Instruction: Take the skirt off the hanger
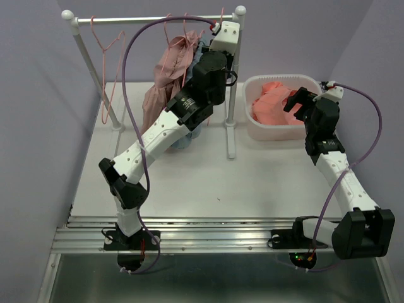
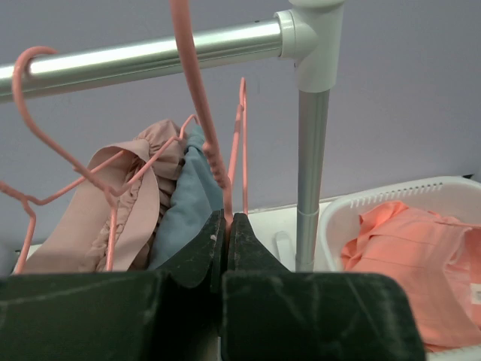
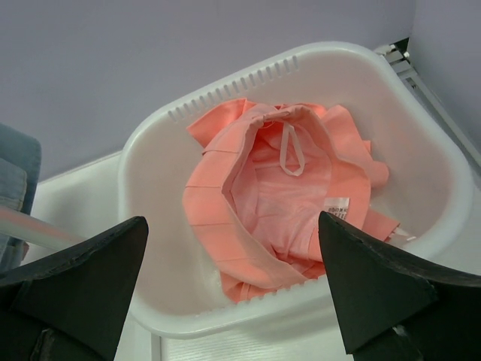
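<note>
Dark fingers (image 2: 199, 252) of the left gripper (image 2: 225, 226) are filling the bottom of the left wrist view, pressing together with no gap. A pink hanger (image 2: 201, 113) is running down from the rail (image 2: 150, 54) straight into the pinch, so they appear to be gripping its neck. A blue garment (image 2: 192, 199) is hanging just left of the fingertips, touching them. It is probably the skirt in question, though I cannot tell whether it is sitting on the pinched hanger. A dusty pink garment (image 2: 128, 203) is draping over another hanger further left.

Over at the right gripper (image 3: 231, 218), the fingers are standing wide apart and holding nothing. They are hovering over a white basket (image 3: 331, 53), where an orange skirt (image 3: 263, 188) is lying crumpled below and between them.

By my reading, the hanger is being secured and the cloth is not being pulled. The next move is calling for the left pinch to open and let go of the hanger.
</note>
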